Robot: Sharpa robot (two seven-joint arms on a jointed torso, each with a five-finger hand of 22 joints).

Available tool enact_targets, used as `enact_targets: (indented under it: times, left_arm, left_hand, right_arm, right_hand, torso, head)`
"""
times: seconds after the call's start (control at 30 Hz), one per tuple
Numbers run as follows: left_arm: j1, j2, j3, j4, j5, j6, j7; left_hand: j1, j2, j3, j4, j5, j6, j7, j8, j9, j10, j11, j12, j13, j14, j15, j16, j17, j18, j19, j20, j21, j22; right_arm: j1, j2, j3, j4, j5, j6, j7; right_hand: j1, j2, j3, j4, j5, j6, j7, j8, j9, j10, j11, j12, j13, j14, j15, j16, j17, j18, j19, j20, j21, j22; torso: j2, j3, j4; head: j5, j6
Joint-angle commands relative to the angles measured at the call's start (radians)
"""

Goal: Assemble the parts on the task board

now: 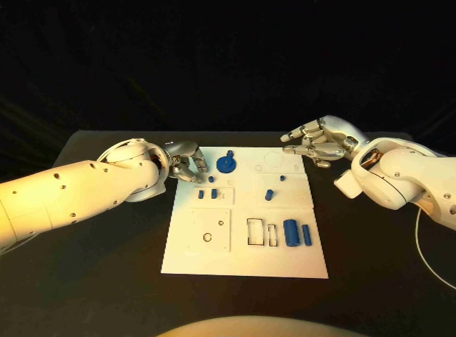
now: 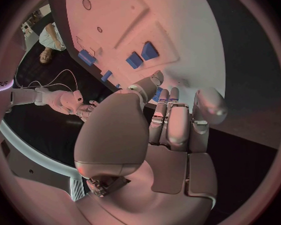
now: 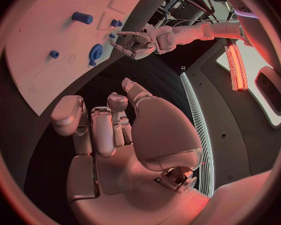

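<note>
Head view, white task board, small blue parts, blue gear

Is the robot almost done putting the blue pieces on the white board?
Not nearly, it seems. Blue parts like the gear and the cylinder sit on the task board, though whether any is fitted is hard to tell. The left hand hovers at the board's far left corner and the right hand at its far right corner, both holding nothing. The rectangular slot stays unfilled.
</note>
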Motion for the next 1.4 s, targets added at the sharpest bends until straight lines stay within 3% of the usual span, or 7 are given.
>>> enact_targets:
  times: [0.03,0.2,0.37,0.57,0.7,1.0,1.4]
  left_arm:
    - [0.01,-0.023,0.003,0.008,0.06,-0.046,0.041]
    - [0.023,-0.062,0.005,0.014,0.262,-0.15,0.112]
    - [0.024,-0.095,0.0,0.03,0.687,-0.248,0.239]
    - [0.008,-0.119,-0.005,0.093,1.171,-0.233,0.376]
    - [0.002,-0.129,-0.005,0.121,1.367,-0.201,0.453]
    - [-0.002,-0.131,-0.005,0.139,1.482,-0.166,0.516]
    - [-0.002,-0.124,-0.005,0.156,1.491,-0.153,0.52]
  left_hand:
    - [0.013,0.008,0.01,-0.006,0.006,0.015,0.001,0.008,0.003,0.022,-0.002,0.015,0.004,0.013,-0.002,0.001,0.003,0.006,-0.003,-0.005,0.002,0.003]
    - [0.041,0.032,0.05,-0.018,0.006,0.06,-0.003,0.032,0.011,0.104,-0.018,0.067,0.018,-0.012,-0.015,-0.047,-0.069,0.022,-0.032,-0.015,-0.076,-0.058]
    - [0.04,0.053,0.057,-0.019,0.007,0.072,-0.004,0.044,0.014,0.179,-0.041,0.173,0.068,-0.11,-0.032,-0.236,-0.313,0.069,-0.152,-0.034,-0.354,-0.271]
    - [-0.022,0.064,0.018,0.034,0.005,0.043,0.005,0.056,0.013,0.119,-0.03,0.237,0.107,-0.176,-0.016,-0.378,-0.471,0.078,-0.201,-0.022,-0.487,-0.368]
    - [-0.061,0.082,-0.025,0.071,0.006,0.005,0.018,0.061,0.011,0.068,-0.013,0.267,0.124,-0.205,-0.004,-0.408,-0.513,0.079,-0.21,-0.008,-0.521,-0.392]
    - [-0.056,0.085,-0.081,0.075,0.006,-0.002,0.011,0.1,0.02,0.038,-0.017,0.318,0.145,-0.229,-0.004,-0.418,-0.54,0.082,-0.204,-0.004,-0.554,-0.418]
    - [-0.028,0.092,-0.083,0.055,0.01,-0.01,0.013,0.114,0.022,0.024,-0.017,0.331,0.146,-0.238,-0.005,-0.417,-0.543,0.082,-0.202,-0.007,-0.564,-0.426]
  right_arm:
    - [0.0,-0.005,0.0,-0.009,-0.011,-0.016,-0.012]
    - [0.0,-0.007,0.0,-0.025,-0.031,-0.027,-0.02]
    - [0.001,-0.005,0.0,-0.046,-0.212,0.034,-0.103]
    - [0.002,-0.003,0.0,-0.062,-0.455,0.118,-0.164]
    - [0.001,0.011,0.0,-0.059,-0.649,0.116,-0.205]
    - [-0.004,0.053,-0.006,-0.029,-0.926,0.097,-0.318]
    - [-0.013,0.118,-0.013,-0.047,-1.003,0.153,-0.335]
  right_hand:
    - [-0.005,0.004,0.004,0.001,0.004,0.005,0.003,0.005,-0.001,-0.01,-0.001,-0.008,-0.003,0.045,-0.005,-0.004,-0.001,0.014,-0.004,0.0,-0.007,-0.001]
    - [0.004,0.002,0.014,-0.006,0.006,0.013,0.001,0.011,0.0,-0.07,-0.003,-0.103,-0.088,0.044,-0.007,-0.01,-0.007,0.017,-0.009,-0.002,-0.016,-0.017]
    - [0.033,-0.01,0.088,-0.039,0.0,0.013,0.009,0.017,-0.001,-0.226,0.004,-0.378,-0.316,-0.028,-0.004,-0.208,-0.236,0.047,-0.089,-0.002,-0.134,-0.2]
    - [0.048,-0.03,0.152,-0.064,-0.015,0.045,-0.001,0.034,0.003,-0.273,0.008,-0.534,-0.46,-0.026,-0.003,-0.269,-0.289,0.054,-0.103,0.001,-0.178,-0.255]
    - [0.046,-0.041,0.202,-0.074,-0.049,0.073,-0.009,0.041,0.003,-0.271,0.013,-0.64,-0.587,-0.011,0.004,-0.277,-0.29,0.054,-0.094,0.005,-0.183,-0.256]
    - [0.017,-0.081,0.266,-0.067,-0.096,0.101,-0.026,0.026,-0.001,-0.205,0.003,-0.74,-0.776,0.01,-0.004,-0.286,-0.288,0.048,-0.066,0.001,-0.175,-0.237]
    - [0.008,-0.095,0.286,-0.055,-0.098,0.113,-0.037,0.01,-0.001,-0.184,-0.008,-0.773,-0.857,0.014,-0.011,-0.303,-0.303,0.049,-0.062,-0.006,-0.179,-0.24]
  torso:
    - [0.0,0.0005,0.0003]
    - [-0.001,0.0008,-0.0014]
    - [-0.003,-0.0004,-0.005]
    - [-0.005,-0.0097,-0.0026]
    - [-0.007,-0.0131,-0.0061]
    - [-0.01,-0.0152,-0.0079]
    - [-0.008,-0.0146,-0.0056]
  head:
    - [0.005,0.0]
    - [0.006,0.004]
    - [0.011,0.012]
    - [-0.013,0.027]
    - [-0.021,0.038]
    - [-0.036,0.051]
    - [-0.038,0.048]
